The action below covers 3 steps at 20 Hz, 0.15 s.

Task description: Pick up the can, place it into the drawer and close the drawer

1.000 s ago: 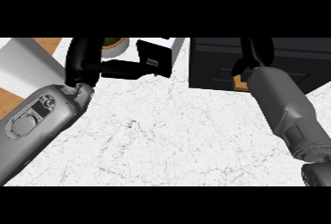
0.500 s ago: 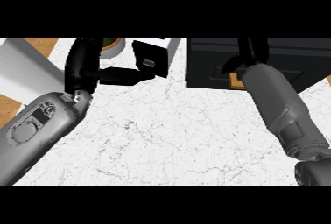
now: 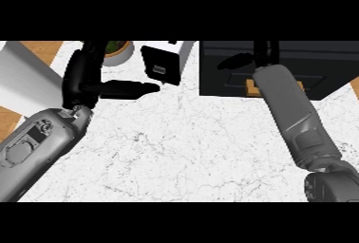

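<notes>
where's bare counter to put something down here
The white counter lies bare between the two forearms, from the middle to the near edge. The far strip is crowded: left hand, plant pot, white box, dark drawer unit, right hand.

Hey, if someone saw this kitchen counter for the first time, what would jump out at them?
The two grey forearms crossing the white marble counter stand out first. The right hand reaches over the dark drawer unit at the upper right. The left hand hangs at the upper left, near a small potted plant.
</notes>
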Tool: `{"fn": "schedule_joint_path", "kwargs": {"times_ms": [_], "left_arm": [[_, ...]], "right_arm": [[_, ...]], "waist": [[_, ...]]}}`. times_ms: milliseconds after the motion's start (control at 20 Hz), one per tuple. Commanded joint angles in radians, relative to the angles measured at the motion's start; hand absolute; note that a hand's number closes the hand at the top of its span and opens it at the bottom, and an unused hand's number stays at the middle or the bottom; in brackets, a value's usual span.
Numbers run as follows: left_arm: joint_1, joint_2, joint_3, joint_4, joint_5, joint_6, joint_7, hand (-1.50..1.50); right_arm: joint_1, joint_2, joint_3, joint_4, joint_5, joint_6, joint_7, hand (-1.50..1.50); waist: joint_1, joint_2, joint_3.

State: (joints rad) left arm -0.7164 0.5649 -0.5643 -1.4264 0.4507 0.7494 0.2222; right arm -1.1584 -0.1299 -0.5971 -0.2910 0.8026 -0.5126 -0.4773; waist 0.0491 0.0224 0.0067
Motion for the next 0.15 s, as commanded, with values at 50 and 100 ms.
{"fn": "schedule_joint_path", "kwargs": {"times_ms": [50,100], "left_arm": [[0.043,-0.017,0.028,-0.006,-0.008,-0.009,-0.037,-1.5],[0.078,0.005,0.04,0.001,-0.011,-0.022,-0.04,-1.5]], "right_arm": [[-0.075,0.004,-0.087,-0.02,-0.122,0.065,-0.02,-1.5],[-0.027,0.004,-0.089,-0.021,-0.134,0.079,-0.07,-1.5]], "waist": [[-0.003,-0.006,-0.006],[-0.01,-0.01,-0.006]]}}
